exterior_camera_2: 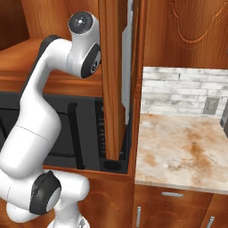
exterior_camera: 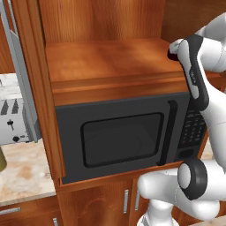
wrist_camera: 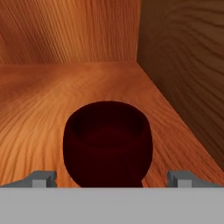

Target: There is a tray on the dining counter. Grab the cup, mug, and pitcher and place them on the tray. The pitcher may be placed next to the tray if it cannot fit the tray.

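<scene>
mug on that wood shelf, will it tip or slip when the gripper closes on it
The mug looks squat and wide, so it probably won't tip easily. Its rounded, bulging side may let it slide up or down between the fingertips. It looks rigid, so it likely won't deform. The open gripper straddles it, with the jaws standing apart from its sides.

Directly ahead of the gripper, between its spread fingertips, stands the mug, upright on the wooden shelf. Bare shelf lies to both sides of the mug and beyond it. The shelf's back panel closes the way ahead, well past the mug. A dark side wall runs close along the gripper's right, narrowing the room there; the left side is open.
</scene>
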